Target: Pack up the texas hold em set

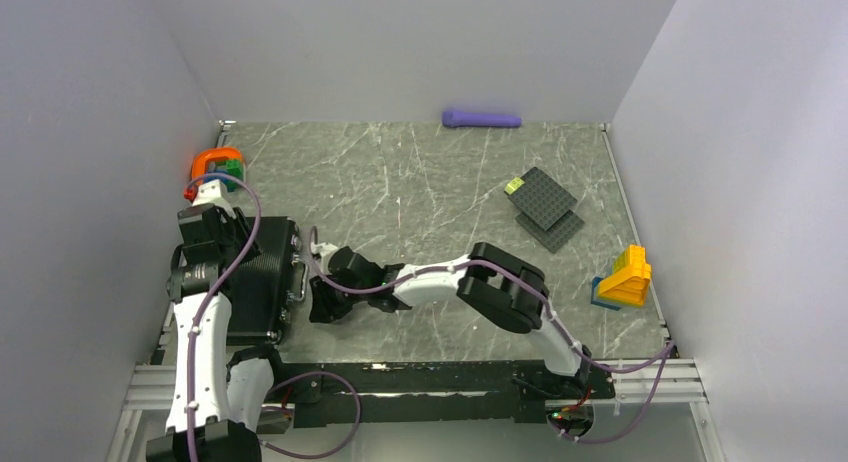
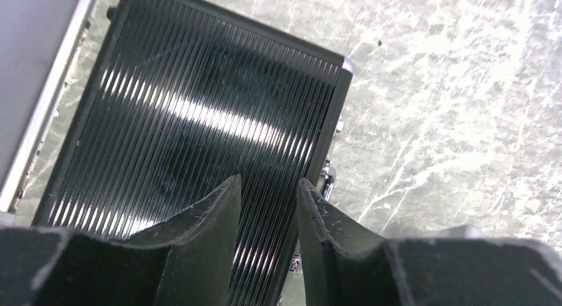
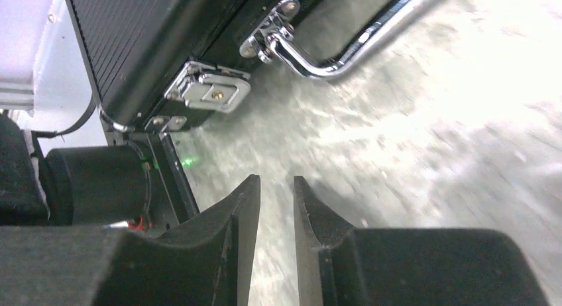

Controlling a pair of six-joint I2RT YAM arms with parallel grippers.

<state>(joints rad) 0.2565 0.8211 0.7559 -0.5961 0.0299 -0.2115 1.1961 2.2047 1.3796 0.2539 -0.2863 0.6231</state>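
The texas hold em set shows only as its black ribbed case (image 1: 262,272), lying shut at the table's left side. My left gripper (image 2: 268,187) hovers over the lid (image 2: 199,120) near its right edge, open, with nothing between the fingers. My right gripper (image 3: 276,183) is low over the table just off the case's front side, open and empty. In the right wrist view a silver latch (image 3: 209,87) lies closed against the case, and the chrome handle (image 3: 344,54) rests beside it. From above, the right gripper (image 1: 322,310) sits next to the handle side.
An orange ring toy with coloured blocks (image 1: 216,165) stands behind the case at the left wall. A purple cylinder (image 1: 482,118) lies at the back wall. Black studded plates (image 1: 545,207) and a yellow-and-blue block pile (image 1: 624,278) are at the right.
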